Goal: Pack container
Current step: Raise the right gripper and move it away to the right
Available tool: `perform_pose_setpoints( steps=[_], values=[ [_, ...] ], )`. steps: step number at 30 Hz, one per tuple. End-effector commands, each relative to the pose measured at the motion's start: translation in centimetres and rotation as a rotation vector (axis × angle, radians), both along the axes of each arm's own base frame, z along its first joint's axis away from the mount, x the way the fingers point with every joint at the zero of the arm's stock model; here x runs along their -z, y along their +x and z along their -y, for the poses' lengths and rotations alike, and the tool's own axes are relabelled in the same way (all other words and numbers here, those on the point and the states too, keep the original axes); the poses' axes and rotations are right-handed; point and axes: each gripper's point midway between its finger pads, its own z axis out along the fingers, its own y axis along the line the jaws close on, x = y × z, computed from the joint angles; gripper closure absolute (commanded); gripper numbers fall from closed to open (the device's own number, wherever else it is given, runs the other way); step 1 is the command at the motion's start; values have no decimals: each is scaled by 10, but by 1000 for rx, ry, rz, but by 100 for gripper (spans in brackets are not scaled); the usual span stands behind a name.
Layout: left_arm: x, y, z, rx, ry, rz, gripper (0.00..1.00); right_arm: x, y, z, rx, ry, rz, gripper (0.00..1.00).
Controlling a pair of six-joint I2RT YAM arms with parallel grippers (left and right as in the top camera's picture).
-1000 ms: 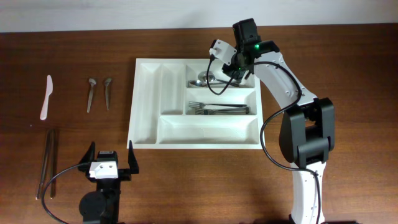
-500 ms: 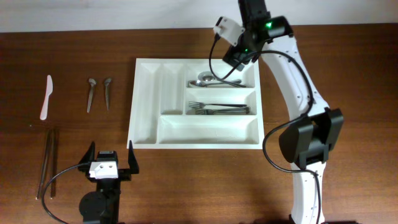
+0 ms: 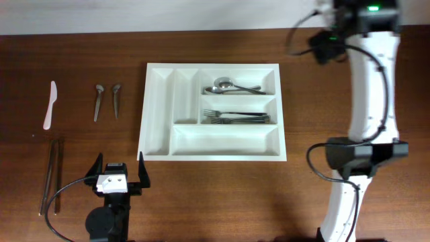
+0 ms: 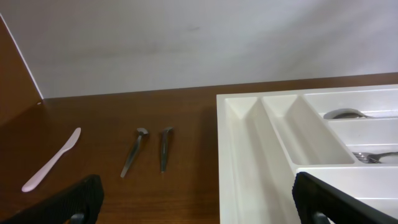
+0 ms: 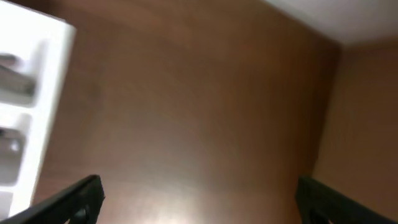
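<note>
The container (image 3: 144, 128) is a large white tray in the middle of the table. Spoons (image 3: 232, 87) lie in its top long compartment and forks (image 3: 236, 117) in the middle one. The bottom long compartment and both narrow upright ones look empty. My left gripper (image 3: 119, 168) stands open near the table's front edge, just left of the tray's front corner, with nothing between its fingers (image 4: 78, 200). My right arm (image 3: 368, 60) reaches to the back right of the table. In the blurred right wrist view, my right gripper (image 5: 202, 208) is open over bare wood, with the container's edge (image 5: 46, 93) at the left.
A white plastic knife (image 3: 50, 104) and two short metal utensils (image 3: 99, 101) (image 3: 116, 99) lie left of the tray. A pair of chopsticks (image 3: 52, 175) lies at the front left. The left wrist view shows the knife (image 4: 53, 158) and a pale wall behind the table.
My right arm has lifted away from the tray's spoon compartment and swung to the back right, its jaws now wide. The left arm has not moved.
</note>
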Motion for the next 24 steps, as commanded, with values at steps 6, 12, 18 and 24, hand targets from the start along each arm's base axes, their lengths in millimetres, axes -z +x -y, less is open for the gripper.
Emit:
perform_pose_setpoints(
  steps=[6, 12, 18, 24],
  values=[
    [2, 0, -1, -6, -10, -3, 1, -67, -38, 42, 205, 184, 220, 1],
    [2, 0, -1, -6, -10, -3, 1, -81, -84, 77, 310, 181, 217, 1],
    [2, 0, -1, -6, -10, -3, 1, -21, -142, 99, 421, 275, -14, 1],
    [2, 0, -1, -6, -10, -3, 1, 34, -150, 132, 515, 293, -93, 1]
  ],
)
